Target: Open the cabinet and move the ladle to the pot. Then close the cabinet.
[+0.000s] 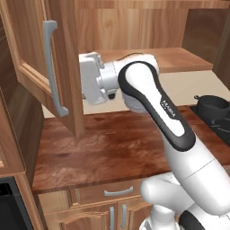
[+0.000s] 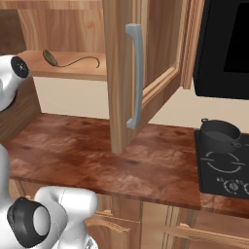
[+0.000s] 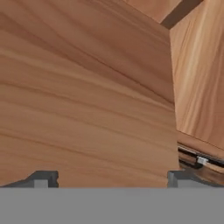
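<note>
- Nearest in the left base view is the white arm, rising from the lower right and bending left toward the cabinet [image 1: 58, 67]. The cabinet's left door stands swung open, its grey bar handle [image 1: 53, 67] facing the camera. The hand sits just behind that door's edge, so the fingers are hidden there.
- Further right in the same view, the pot [image 1: 211, 104] stands on the black stovetop [image 1: 220, 123], beside the brown wooden counter [image 1: 103, 148]. Low cabinet fronts with curved handles run under the counter.
- Close to the camera in the right base view are the arm's white base links at lower left. Beyond them the cabinet's right door [image 2: 131, 73] stands open, edge-on, with its long grey handle.
- On the cabinet's lower shelf [image 2: 63, 70] lies the ladle [image 2: 68, 61], bowl to the left, thin curved handle trailing right. The pot sits on the stovetop at right, well apart from the ladle, under a black appliance [image 2: 223, 48] on the wall.
- Two dark fingertips [image 3: 43, 178] rise at the bottom of the hand view, spread wide with nothing between them. The gripper [image 3: 111, 179] faces a wood panel at very close range, and a narrow dark hinge part shows at lower right.
</note>
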